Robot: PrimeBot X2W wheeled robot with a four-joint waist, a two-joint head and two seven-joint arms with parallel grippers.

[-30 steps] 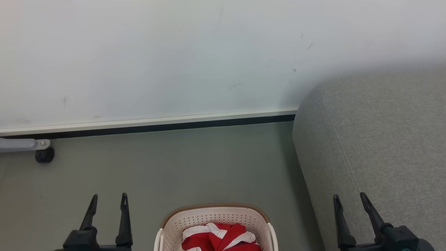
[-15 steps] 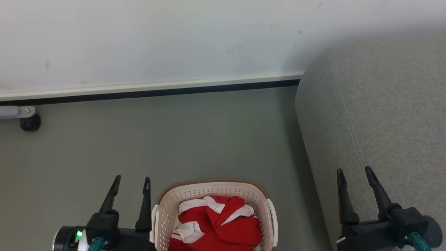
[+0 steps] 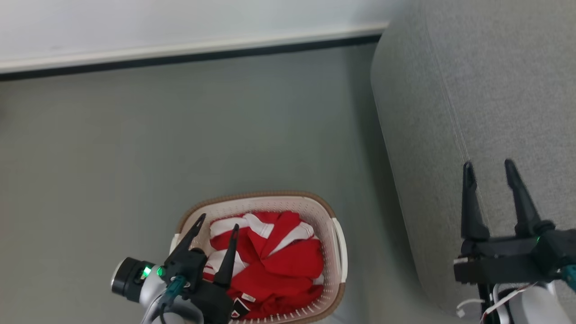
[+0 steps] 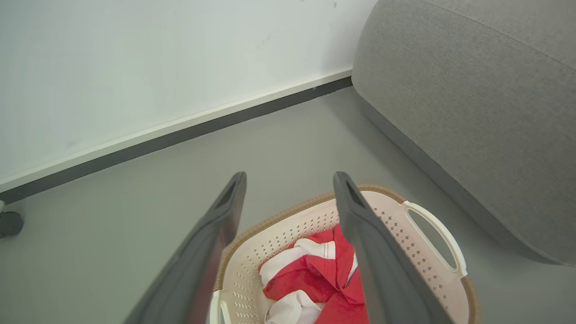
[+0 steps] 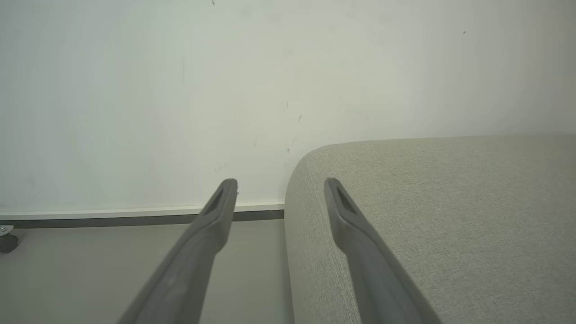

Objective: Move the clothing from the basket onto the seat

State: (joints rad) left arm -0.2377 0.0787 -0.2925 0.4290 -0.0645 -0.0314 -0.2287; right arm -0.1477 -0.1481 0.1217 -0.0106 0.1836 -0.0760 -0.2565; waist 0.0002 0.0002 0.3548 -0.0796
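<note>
Red clothing [image 3: 279, 265] with white stripes lies crumpled in the cream basket [image 3: 335, 234] on the floor. My left gripper [image 3: 218, 221] hovers open over the basket's left part, its fingers above the clothing and holding nothing. In the left wrist view the clothing [image 4: 315, 279] and basket [image 4: 432, 234] show between and below the open left gripper [image 4: 290, 180]. The grey seat [image 3: 472, 103] rises at the right, with my right gripper [image 3: 489, 165] open and empty above its edge. In the right wrist view, the open right gripper [image 5: 280, 185] points past the seat [image 5: 450, 211] toward the wall.
A white wall with a white and black baseboard [image 3: 189, 51] runs along the back. Grey floor [image 3: 135, 148] lies around the basket. A black caster [image 4: 9, 223] stands on the floor at the left by the wall.
The head view has tilted down, so the basket and seat show higher in it. My left gripper has moved right, from beside the basket to over the clothing. Both grippers stay open.
</note>
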